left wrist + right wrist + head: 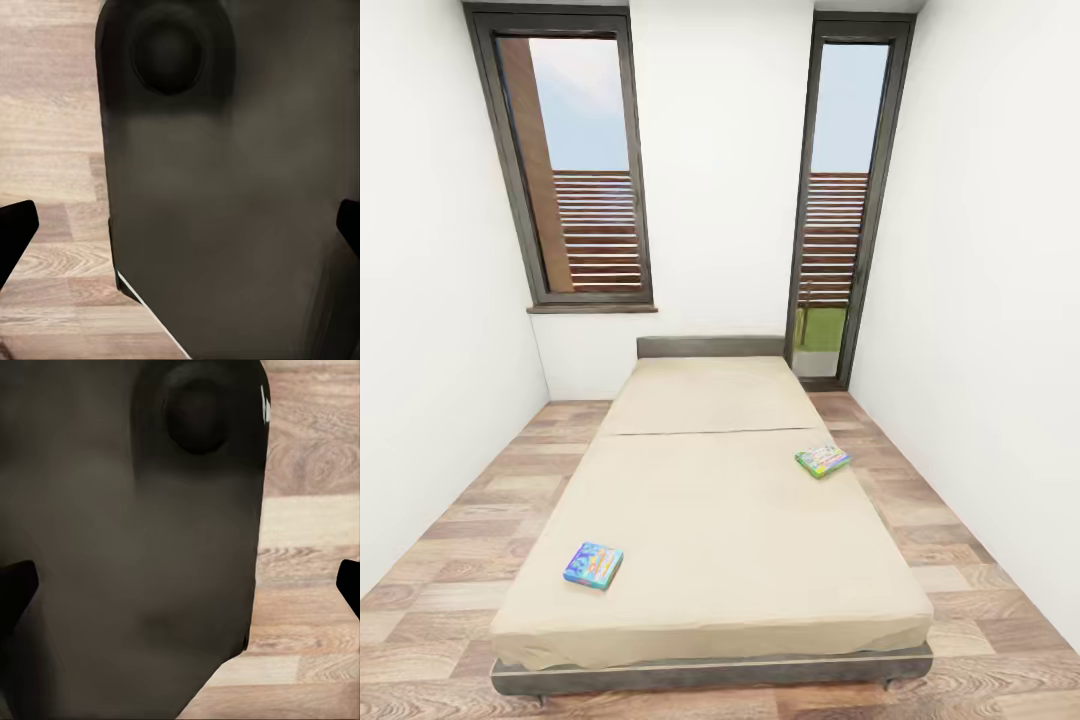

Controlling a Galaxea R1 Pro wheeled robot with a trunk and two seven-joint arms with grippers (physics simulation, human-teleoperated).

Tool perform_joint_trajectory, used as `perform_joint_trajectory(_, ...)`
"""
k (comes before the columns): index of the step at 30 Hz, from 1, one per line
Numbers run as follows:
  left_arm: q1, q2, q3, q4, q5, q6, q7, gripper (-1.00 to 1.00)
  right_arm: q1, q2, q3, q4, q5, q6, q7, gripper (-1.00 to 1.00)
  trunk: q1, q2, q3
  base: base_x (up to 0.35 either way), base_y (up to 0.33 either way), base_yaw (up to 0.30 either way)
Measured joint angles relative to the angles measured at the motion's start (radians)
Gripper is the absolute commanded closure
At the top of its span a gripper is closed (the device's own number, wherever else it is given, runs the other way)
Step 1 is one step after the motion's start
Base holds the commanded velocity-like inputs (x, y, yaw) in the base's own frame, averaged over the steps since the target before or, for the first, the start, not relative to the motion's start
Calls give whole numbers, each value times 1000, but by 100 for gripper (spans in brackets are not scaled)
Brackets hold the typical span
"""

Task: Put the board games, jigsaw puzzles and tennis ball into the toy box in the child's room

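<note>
Bed (710, 520) fills the room's middle, foot end nearest. Mattress top mostly bare & flat: blue board game (593, 566) near the front left corner, green-edged board game (822, 460) at the right edge, well apart, open mattress btwn them. Wood floor (450, 560) strips run along both sides of the bed, left strip wider; white walls close each in. Headboard (710, 346) and windows block the far end. Wrist views: a dark robot body part sits close ahead of each open gripper, floor beside it.

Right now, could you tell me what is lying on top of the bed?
Two board games lie flat on the bed: the blue one near the foot, the green-edged one at the opposite side edge. Under the bed is hidden.
</note>
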Motion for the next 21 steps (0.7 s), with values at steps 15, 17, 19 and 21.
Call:
perform_joint_trajectory(15, 5, -19, 7, 2, 1, -6, -3, -100, -2, 64, 3, 0, 1, 13, 14, -100, 0, 0, 0, 0, 0, 0)
perform_joint_trajectory(17, 5, -19, 7, 1, 0, -6, -3, -100, -2, 65, 4, 0, 1, 13, 14, -100, 0, 0, 0, 0, 0, 0)
perform_joint_trajectory(19, 5, -19, 8, 1, 0, -6, -3, -100, -2, 65, 3, 0, 1, 13, 14, -100, 0, 0, 0, 0, 0, 0)
perform_joint_trajectory(21, 5, -20, 8, 1, 0, -6, -4, -100, -2, 64, 2, 0, -2, 13, 14, -100, 0, 0, 0, 0, 0, 0)
